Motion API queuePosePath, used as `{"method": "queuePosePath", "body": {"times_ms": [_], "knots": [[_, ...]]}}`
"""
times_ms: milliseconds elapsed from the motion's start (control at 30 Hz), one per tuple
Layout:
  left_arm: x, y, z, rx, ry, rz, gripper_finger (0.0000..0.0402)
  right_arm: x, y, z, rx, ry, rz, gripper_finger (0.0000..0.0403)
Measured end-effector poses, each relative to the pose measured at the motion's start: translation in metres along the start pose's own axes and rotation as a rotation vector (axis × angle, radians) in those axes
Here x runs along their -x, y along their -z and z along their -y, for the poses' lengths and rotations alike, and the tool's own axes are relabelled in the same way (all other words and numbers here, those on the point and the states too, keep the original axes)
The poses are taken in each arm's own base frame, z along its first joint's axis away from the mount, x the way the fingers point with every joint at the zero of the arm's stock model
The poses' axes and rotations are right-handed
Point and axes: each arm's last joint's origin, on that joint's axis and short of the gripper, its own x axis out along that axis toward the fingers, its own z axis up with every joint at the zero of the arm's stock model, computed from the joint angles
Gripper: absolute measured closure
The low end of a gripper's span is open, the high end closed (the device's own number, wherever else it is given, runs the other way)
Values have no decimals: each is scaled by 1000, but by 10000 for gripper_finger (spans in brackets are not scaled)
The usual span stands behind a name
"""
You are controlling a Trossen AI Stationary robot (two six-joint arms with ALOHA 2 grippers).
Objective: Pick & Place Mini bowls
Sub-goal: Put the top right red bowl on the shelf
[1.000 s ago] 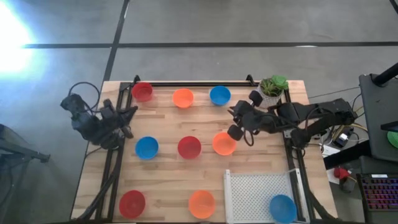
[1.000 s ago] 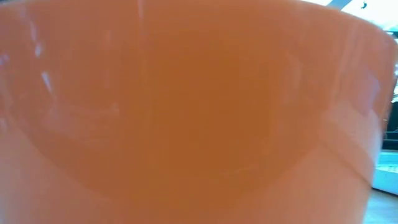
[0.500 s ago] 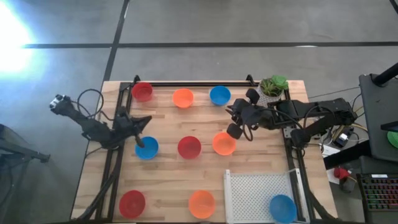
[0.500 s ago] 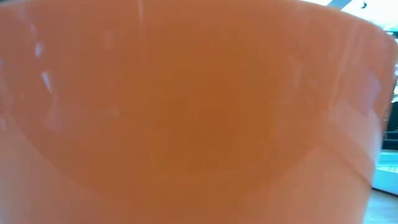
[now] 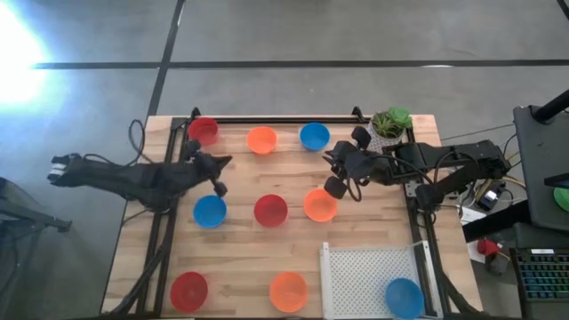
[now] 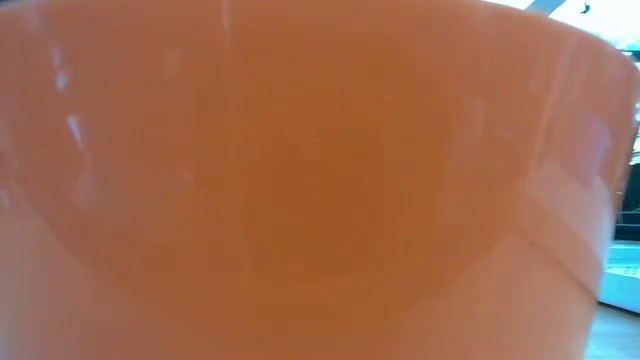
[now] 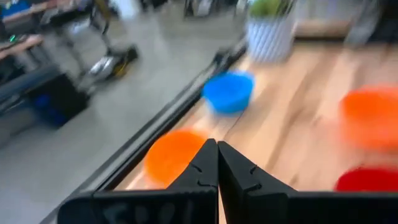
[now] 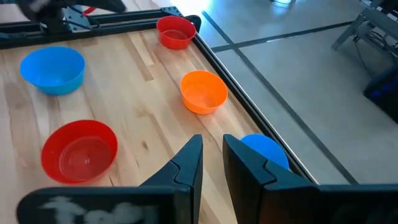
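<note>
Several mini bowls stand upright on the wooden table: red (image 5: 203, 131), orange (image 5: 261, 140) and blue (image 5: 313, 136) along the far side, blue (image 5: 210, 212), red (image 5: 270, 211) and orange (image 5: 320, 204) in the middle, red (image 5: 188, 290) and orange (image 5: 287, 292) near the front. One more blue bowl (image 5: 404, 298) sits on a white perforated tray (image 5: 364, 271). My left gripper (image 5: 224, 163) (image 7: 216, 155) is shut and hovers between the far red bowl and the middle blue one. My right gripper (image 5: 330, 160) (image 8: 212, 149) hangs beside the far blue bowl (image 8: 264, 149), fingers slightly apart, with nothing between them.
A white pot with a green plant (image 5: 388, 126) stands at the far right corner. Black rails (image 5: 276, 118) run along the table's far and side edges. An orange bowl (image 6: 300, 180) right at the lens fills the low view.
My left gripper has swung from the table's left edge toward the right, out over the table near the middle blue bowl, turning as it went and staying shut. The bowls have not moved.
</note>
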Motion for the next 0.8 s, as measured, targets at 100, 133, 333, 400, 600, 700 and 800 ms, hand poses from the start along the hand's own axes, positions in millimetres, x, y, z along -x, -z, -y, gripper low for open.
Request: {"method": "queuePosePath", "body": {"times_ms": [100, 133, 333, 400, 600, 700, 800], "knots": [[-3, -8, -11, 39, -110, -82, 402, 0, 0, 0, 0, 0, -1, 344], [-4, -12, -14, 57, -142, -102, 402, 0, 0, 0, 0, 0, -1, 344], [-12, -23, -28, 69, -251, -222, 389, 0, 0, 0, 1, 0, 0, 344], [-17, -26, -30, 73, -271, -242, 374, 0, 0, 0, 0, -1, 1, 344], [-35, -28, -39, 202, -299, -333, 326, 0, 0, 0, -1, 0, 2, 344], [-45, -24, -49, 289, -274, -444, 319, 0, 0, 0, -1, -1, 2, 344], [-57, -16, -60, 320, -292, -533, 318, 0, 0, 0, -2, -1, 3, 344]]}}
